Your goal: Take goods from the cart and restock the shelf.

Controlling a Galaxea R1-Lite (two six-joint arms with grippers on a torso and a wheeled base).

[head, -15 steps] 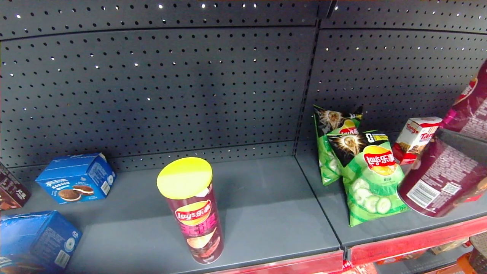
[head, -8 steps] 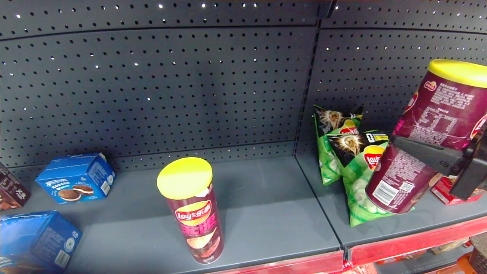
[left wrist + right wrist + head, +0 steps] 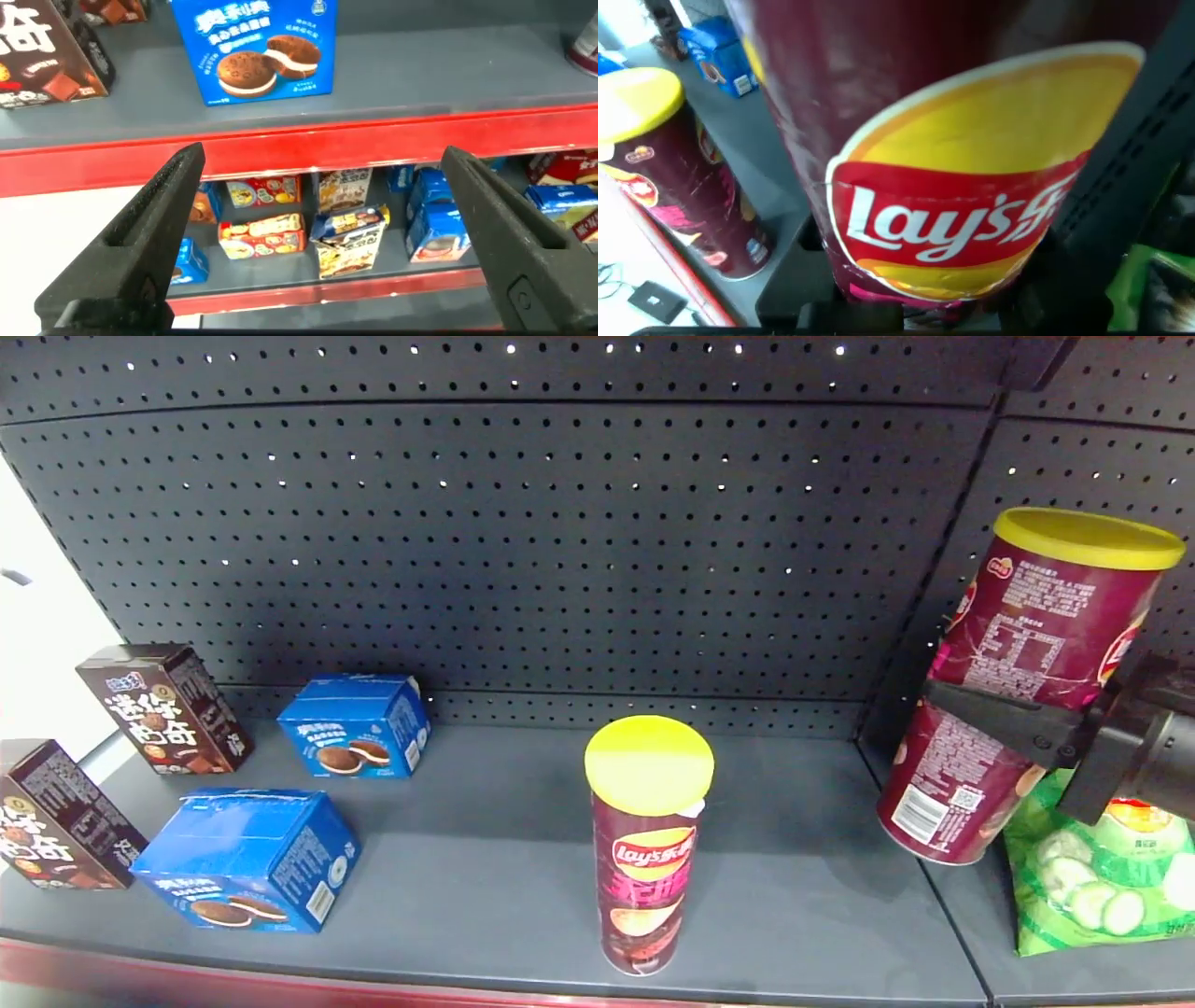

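Dark pegboard (image 3: 523, 551) backs the grey shelf (image 3: 485, 887), where a standing can (image 3: 649, 845) sits near the front edge. At its 3 o'clock the right gripper (image 3: 1004, 714) is clamped around the held can (image 3: 1046, 607), clear of the deck, lid tilted toward 1 o'clock. The left gripper (image 3: 322, 163) is spread wide and empty. Recommended: bring the held can upright, lower it onto bare deck between the standing can and the chip bag (image 3: 1092, 896), and release only when the base sits flat.

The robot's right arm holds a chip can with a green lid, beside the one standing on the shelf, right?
Nearly. The head view shows the held can has a yellow lid, not green. It is beside the standing can on the shelf.
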